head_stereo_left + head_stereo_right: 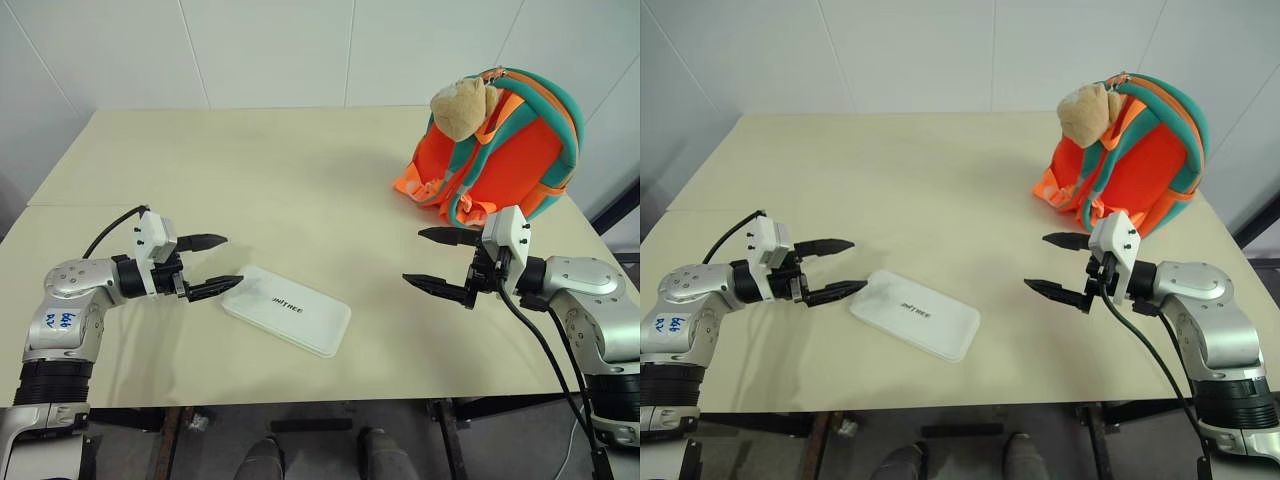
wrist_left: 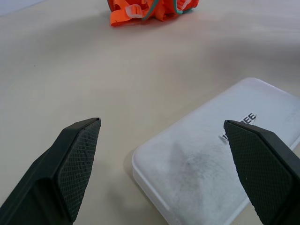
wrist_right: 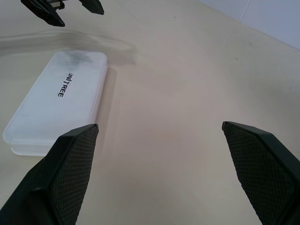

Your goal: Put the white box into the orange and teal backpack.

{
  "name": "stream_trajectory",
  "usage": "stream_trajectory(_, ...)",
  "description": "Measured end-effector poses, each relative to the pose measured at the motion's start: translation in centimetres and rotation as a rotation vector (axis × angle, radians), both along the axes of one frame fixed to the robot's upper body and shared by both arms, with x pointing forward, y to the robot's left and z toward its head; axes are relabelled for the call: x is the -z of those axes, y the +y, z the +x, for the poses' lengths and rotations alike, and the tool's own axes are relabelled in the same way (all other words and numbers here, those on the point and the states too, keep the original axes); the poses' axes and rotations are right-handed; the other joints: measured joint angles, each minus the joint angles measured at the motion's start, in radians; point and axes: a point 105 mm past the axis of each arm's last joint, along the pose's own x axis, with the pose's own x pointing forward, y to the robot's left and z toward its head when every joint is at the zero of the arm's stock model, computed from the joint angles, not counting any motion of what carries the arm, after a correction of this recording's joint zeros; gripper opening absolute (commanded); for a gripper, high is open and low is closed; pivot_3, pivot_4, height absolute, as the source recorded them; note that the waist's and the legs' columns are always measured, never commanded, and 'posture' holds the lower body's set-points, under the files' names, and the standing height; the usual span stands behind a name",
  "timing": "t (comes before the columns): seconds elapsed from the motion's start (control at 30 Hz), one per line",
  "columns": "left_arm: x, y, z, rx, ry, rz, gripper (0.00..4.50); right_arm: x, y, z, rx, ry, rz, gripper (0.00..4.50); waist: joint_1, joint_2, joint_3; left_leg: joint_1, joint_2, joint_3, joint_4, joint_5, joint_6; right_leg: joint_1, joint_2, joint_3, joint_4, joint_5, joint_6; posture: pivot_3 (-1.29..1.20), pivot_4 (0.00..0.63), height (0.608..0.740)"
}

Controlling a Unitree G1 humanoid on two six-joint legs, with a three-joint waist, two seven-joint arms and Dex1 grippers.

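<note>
White box (image 1: 286,310) lies flat on the table (image 1: 300,180) between two wide-open, empty claws, left (image 1: 213,265) and right (image 1: 437,260), ready for grabbing; backpack (image 1: 510,150) waits behind.

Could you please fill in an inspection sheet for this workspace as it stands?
Surface: beige table, bare apart from the job's things.
Job's things: white box lies flat near the front edge; orange and teal backpack stands at the far right, tan plush toy attached.
Clutter: nothing seen.
Grippers: left gripper open, beside the box's near end; right gripper open, between box and backpack, holding nothing.
Cables: black cable along the right arm; another at the left wrist.
Surroundings: white panelled wall behind the table.
</note>
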Motion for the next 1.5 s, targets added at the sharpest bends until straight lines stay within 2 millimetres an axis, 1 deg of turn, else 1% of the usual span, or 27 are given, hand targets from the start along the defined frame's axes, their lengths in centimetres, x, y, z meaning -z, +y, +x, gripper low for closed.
stream_trajectory(0.1, 0.0, 0.0, 0.0, -0.001, 0.0, 0.0, 4.5, 0.2, -0.1, 0.1, 0.004, 0.005, 0.005, 4.46, 0.0, 0.0, 0.0, 0.0, 0.0, 0.0, 0.0, 0.0, 0.0, 0.0, 0.0, 0.0, 0.0, 0.0, 0.0, 0.0, 0.15, 0.74)
stream_trajectory(0.2, 0.0, 0.0, 0.0, -0.001, -0.002, 0.0, 4.5, 1.0, 0.0, 0.4, 0.01, 0.032, 0.015, 4.46, 0.0, 0.0, 0.0, 0.0, 0.0, 0.0, 0.0, 0.0, 0.0, 0.0, 0.0, 0.0, 0.0, 0.0, 0.0, 0.0, 0.15, 0.74)
stream_trajectory(0.23, 0.0, 0.0, 0.0, 0.0, -0.001, 0.0, 4.5, 1.3, 0.2, 0.5, 0.008, 0.041, 0.007, 4.29, -0.001, 0.0, 0.0, 0.0, 0.0, 0.0, 0.0, 0.0, 0.0, 0.0, 0.0, 0.0, 0.0, 0.0, 0.0, 0.0, 0.15, 0.74)
stream_trajectory(0.3, 0.0, 0.1, -0.1, 0.006, -0.001, 0.004, 4.12, 2.2, 0.4, 0.5, 0.014, 0.057, -0.008, 3.9, 0.0, 0.0, 0.0, 0.0, 0.0, 0.0, 0.0, 0.0, 0.0, 0.0, 0.0, 0.0, 0.0, 0.0, 0.0, 0.0, 0.15, 0.74)
stream_trajectory(0.33, 0.0, 0.5, -0.1, 0.003, 0.0, 0.011, 3.96, 2.9, 0.6, 0.4, 0.015, 0.071, -0.016, 3.59, 0.0, 0.0, 0.0, 0.0, 0.0, 0.0, 0.0, 0.0, 0.0, 0.0, 0.0, 0.0, 0.0, 0.0, 0.0, 0.0, 0.15, 0.74)
stream_trajectory(0.37, 0.0, 1.0, 0.0, -0.008, -0.004, 0.022, 3.64, 3.8, 0.8, 0.2, 0.01, 0.095, -0.024, 3.23, 0.0, 0.0, 0.0, 0.0, 0.0, 0.0, 0.0, 0.0, 0.0, 0.0, 0.0, 0.0, 0.0, 0.0, 0.0, 0.0, 0.15, 0.74)
stream_trajectory(0.4, -0.1, 1.5, 0.0, -0.017, -0.007, 0.026, 3.36, 4.3, 0.9, 0.1, 0.01, 0.106, -0.024, 2.9, -0.001, 0.0, 0.0, 0.0, 0.0, 0.0, 0.0, 0.0, 0.0, 0.0, 0.0, 0.0, 0.0, 0.0, 0.0, 0.0, 0.15, 0.74)
stream_trajectory(0.57, -0.8, 5.8, 0.6, -0.141, -0.03, 0.092, 1.87, 7.9, 2.6, -0.7, 0.004, 0.173, -0.046, 1.27, -0.002, 0.0, 0.0, 0.001, 0.0, 0.0, 0.0, 0.0, 0.0, 0.0, 0.0, 0.0, 0.002, 0.0, -0.001, 0.0, 0.15, 0.74)
stream_trajectory(0.6, -0.7, 6.3, 0.6, -0.156, -0.033, 0.097, 1.61, 8.3, 2.9, -0.8, 0.002, 0.176, -0.052, 0.98, -0.001, 0.0, 0.0, 0.001, 0.0, 0.0, 0.0, 0.0, 0.0, 0.0, 0.0, 0.0, 0.002, 0.0, -0.001, 0.0, 0.15, 0.74)
stream_trajectory(0.7, 0.6, 7.6, 0.6, -0.196, -0.007, 0.116, 0.73, 9.4, 4.0, -1.5, -0.023, 0.194, -0.071, 0.03, 0.0, 0.0, 0.0, 0.001, 0.0, 0.0, 0.0, 0.0, 0.0, 0.0, 0.0, 0.0, 0.002, 0.0, -0.001, 0.0, 0.15, 0.74)
stream_trajectory(0.77, 1.2, 7.7, 0.6, -0.186, 0.005, 0.142, 0.15, 9.4, 5.0, -2.0, -0.047, 0.198, -0.067, 0.0, 0.0, 0.0, 0.0, 0.001, 0.0, 0.0, 0.0, 0.0, 0.0, 0.0, 0.0, 0.0, 0.003, 0.0, -0.001, 0.0, 0.15, 0.74)
stream_trajectory(0.8, 1.4, 7.5, 0.6, -0.175, 0.008, 0.156, 0.03, 9.4, 5.4, -2.2, -0.06, 0.197, -0.069, 0.0, 0.0, 0.0, 0.0, 0.001, 0.0, 0.0, 0.0, 0.0, 0.0, 0.0, 0.0, 0.0, 0.003, 0.0, -0.001, 0.0, 0.15, 0.74)
stream_trajectory(1.0, 3.2, 5.4, 1.2, -0.111, 0.044, 0.154, 0.03, 10.1, 6.9, -3.0, -0.076, 0.23, -0.075, 0.0, 0.001, -0.001, 0.0, 0.001, 0.0, 0.0, 0.003, 0.0, 0.0, 0.0, 0.0, 0.0, 0.005, 0.0, -0.001, 0.0, 0.15, 0.74)
stream_trajectory(1.1, 3.6, 4.6, 1.4, -0.083, 0.053, 0.148, 0.03, 10.4, 7.4, -2.9, -0.064, 0.25, -0.066, 0.0, -0.002, -0.001, 0.0, 0.001, 0.0, 0.0, 0.004, 0.0, 0.0, 0.0, 0.0, 0.0, 0.007, -0.001, -0.001, 0.0, 0.15, 0.74)
stream_trajectory(1.3, 4.5, 3.6, 1.4, -0.049, 0.073, 0.167, 0.03, 9.2, 7.7, -2.1, -0.059, 0.223, -0.069, 0.0, 0.0, -0.001, 0.0, 0.002, 0.0, -0.001, 0.005, 0.0, 0.0, 0.0, 0.001, 0.0, 0.009, -0.001, -0.002, 0.0, 0.15, 0.74)
stream_trajectory(1.5, 5.7, 2.2, 1.6, -0.023, 0.093, 0.137, 0.03, 9.0, 7.8, -1.9, -0.053, 0.226, -0.065, 0.0, 0.001, -0.001, 0.0, 0.002, 0.0, -0.001, 0.005, 0.0, 0.0, 0.0, 0.001, 0.0, 0.009, -0.001, -0.002, 0.0, 0.15, 0.74)
